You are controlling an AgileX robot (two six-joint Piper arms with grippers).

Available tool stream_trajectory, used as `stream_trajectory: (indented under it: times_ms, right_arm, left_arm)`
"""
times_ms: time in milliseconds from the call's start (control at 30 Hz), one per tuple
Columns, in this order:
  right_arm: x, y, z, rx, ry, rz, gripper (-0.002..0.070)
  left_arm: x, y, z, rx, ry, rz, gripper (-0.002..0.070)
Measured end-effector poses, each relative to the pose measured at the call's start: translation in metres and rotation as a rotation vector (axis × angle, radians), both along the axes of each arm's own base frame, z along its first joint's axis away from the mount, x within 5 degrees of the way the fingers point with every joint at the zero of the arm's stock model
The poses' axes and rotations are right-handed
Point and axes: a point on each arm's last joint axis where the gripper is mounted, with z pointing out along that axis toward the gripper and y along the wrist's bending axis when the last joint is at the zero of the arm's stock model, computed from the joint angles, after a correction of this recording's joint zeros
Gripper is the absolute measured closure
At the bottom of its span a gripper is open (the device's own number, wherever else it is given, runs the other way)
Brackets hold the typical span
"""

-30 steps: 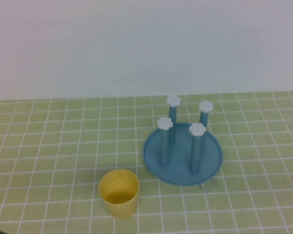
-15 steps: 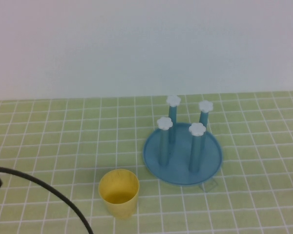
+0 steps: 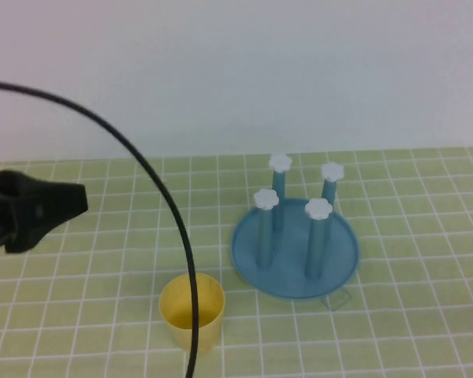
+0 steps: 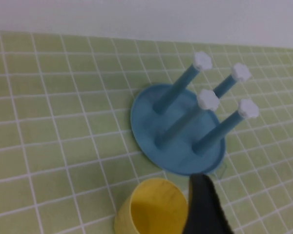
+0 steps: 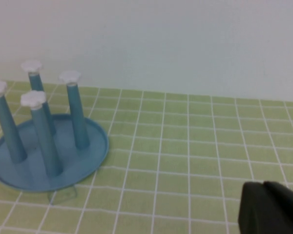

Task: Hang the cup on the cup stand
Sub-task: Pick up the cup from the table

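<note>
Left gripper (image 3: 31, 214) hangs at high view's left edge, jaw state indeterminate. Right gripper (image 5: 271, 207) closed, empty. Cup (image 3: 191, 311) upright, lower centre, beside cup stand (image 3: 295, 250), apart.

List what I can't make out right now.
- left gripper, open: high view, partly cut by the left edge.
- cup front: high view, black cable crosses it.
- cup base: left wrist view, cut by the edge.
- right gripper, shut over the table: outside the high view.
</note>
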Motion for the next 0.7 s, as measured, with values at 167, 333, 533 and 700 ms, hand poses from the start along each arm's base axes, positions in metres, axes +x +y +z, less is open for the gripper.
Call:
stream_trajectory:
  times_ms: [167, 333, 533, 700]
  right_arm:
    - [-0.002, 0.001, -0.006, -0.024, 0.069, 0.021, 0.0678]
    - [-0.003, 0.001, -0.008, -0.035, 0.085, 0.028, 0.0678]
    - [-0.003, 0.001, -0.008, -0.037, 0.092, 0.031, 0.0678]
    - [-0.004, 0.001, -0.009, -0.039, 0.096, 0.032, 0.0678]
  left_arm:
    - [0.039, -0.004, 0.005, 0.031, 0.09, -0.086, 0.0292]
    - [0.071, -0.003, -0.003, 0.107, 0.191, -0.147, 0.0295]
    - [0.093, -0.004, -0.02, 0.128, 0.306, -0.194, 0.0295]
    - [0.105, -0.009, -0.035, 0.125, 0.366, -0.211, 0.0296]
